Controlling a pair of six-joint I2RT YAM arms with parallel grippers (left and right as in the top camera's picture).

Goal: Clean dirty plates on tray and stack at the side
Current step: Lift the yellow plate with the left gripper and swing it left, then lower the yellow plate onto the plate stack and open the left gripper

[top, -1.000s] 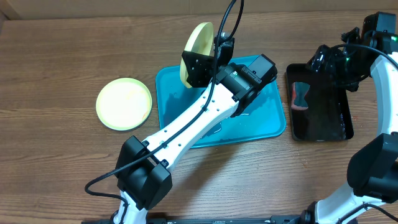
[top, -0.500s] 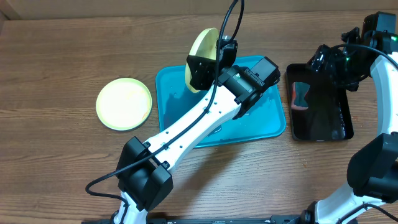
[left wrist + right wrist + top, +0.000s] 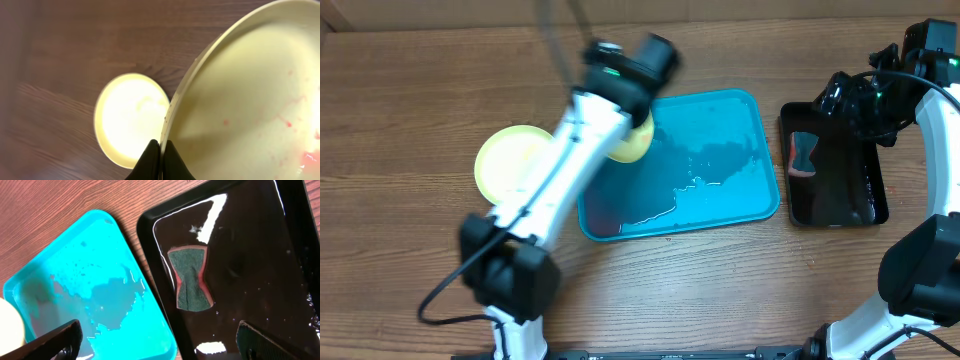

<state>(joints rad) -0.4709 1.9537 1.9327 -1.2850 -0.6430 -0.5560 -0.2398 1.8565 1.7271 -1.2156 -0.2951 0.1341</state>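
My left gripper [image 3: 160,150] is shut on the rim of a pale yellow-green plate [image 3: 250,100] that carries faint red specks. In the overhead view this plate [image 3: 632,145] hangs tilted over the left edge of the turquoise tray [image 3: 720,150]. A second yellow-green plate [image 3: 510,167] lies flat on the table left of the tray; it also shows in the left wrist view [image 3: 130,115]. The tray [image 3: 90,280] holds no plates, only water and a reddish smear. My right gripper [image 3: 160,345] is open above the black tray [image 3: 250,255].
The black tray [image 3: 860,200] stands right of the turquoise tray and is wet. A green and red sponge [image 3: 191,280] lies in it near its left side; it also shows in the overhead view [image 3: 802,153]. Bare wood table lies all around.
My left arm has swung left with the plate, from above the tray's back edge to the tray's left edge, near the plate on the table. The right arm has not moved.
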